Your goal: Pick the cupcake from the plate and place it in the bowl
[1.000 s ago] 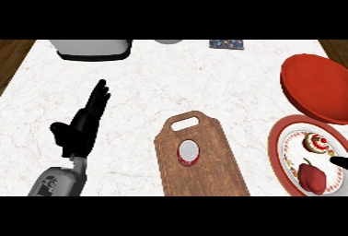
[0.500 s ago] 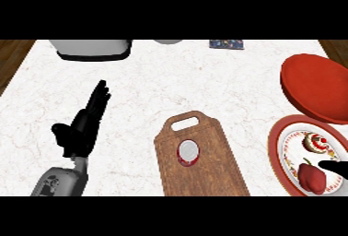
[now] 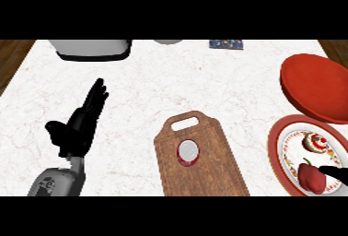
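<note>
The cupcake (image 3: 316,141), pale with red bits on top, sits on the red-rimmed white plate (image 3: 275,144) at the right edge. A red pepper (image 3: 311,178) lies just below it on the same plate. The red bowl (image 3: 318,86) stands behind the plate, at the right. Only a dark tip of my right hand (image 3: 336,171) shows at the right edge; it lies over the plate beside the pepper and below the cupcake. My left hand (image 3: 77,125) rests open at the left, fingers straight and pointing away, holding nothing.
A wooden cutting board (image 3: 204,173) with a handle hole lies in the middle, carrying a small red and white round object (image 3: 188,152). A grey appliance (image 3: 92,49), a grey item (image 3: 167,41) and a blue patterned item (image 3: 227,44) line the far edge.
The dark tip of my right hand has slid slightly lower along the right edge over the plate. The left hand has shifted slightly left; the cupcake and bowl have not moved.
</note>
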Robot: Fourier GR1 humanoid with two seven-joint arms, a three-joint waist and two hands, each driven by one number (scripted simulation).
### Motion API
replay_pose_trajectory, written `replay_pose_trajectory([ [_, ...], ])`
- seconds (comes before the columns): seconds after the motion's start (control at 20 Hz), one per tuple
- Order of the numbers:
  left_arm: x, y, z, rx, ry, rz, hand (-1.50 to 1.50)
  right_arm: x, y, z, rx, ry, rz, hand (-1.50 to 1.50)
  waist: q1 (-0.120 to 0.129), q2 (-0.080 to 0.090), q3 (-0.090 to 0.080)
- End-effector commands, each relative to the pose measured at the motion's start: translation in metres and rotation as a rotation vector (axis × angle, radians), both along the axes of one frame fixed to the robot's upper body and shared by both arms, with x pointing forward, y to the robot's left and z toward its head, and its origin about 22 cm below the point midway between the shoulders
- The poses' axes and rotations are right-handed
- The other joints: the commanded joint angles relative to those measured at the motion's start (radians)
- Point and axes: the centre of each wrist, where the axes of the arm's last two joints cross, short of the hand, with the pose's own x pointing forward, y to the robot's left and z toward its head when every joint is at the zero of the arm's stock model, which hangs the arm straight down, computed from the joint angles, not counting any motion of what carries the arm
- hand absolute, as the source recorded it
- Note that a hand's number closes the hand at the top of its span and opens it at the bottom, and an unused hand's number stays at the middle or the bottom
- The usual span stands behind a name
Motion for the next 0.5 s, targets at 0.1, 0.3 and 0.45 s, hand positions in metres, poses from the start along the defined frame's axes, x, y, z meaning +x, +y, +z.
replay_pose_trajectory([
  [0.1, -0.006, -0.002, 0.005, -0.001, -0.013, -0.005, 0.00, 0.002, -0.004, -0.021, 0.062, -0.047, -0.003, -1.50, 0.002, 0.000, 0.000],
  [0.3, -0.005, 0.000, -0.002, 0.001, -0.009, -0.015, 0.00, -0.010, 0.002, -0.017, 0.122, -0.027, 0.000, -1.50, 0.000, 0.000, 0.000],
  [0.45, 0.005, 0.005, -0.012, 0.020, -0.005, -0.018, 0.00, 0.001, 0.001, -0.030, 0.127, -0.036, -0.015, -1.50, 0.000, 0.001, 0.000],
])
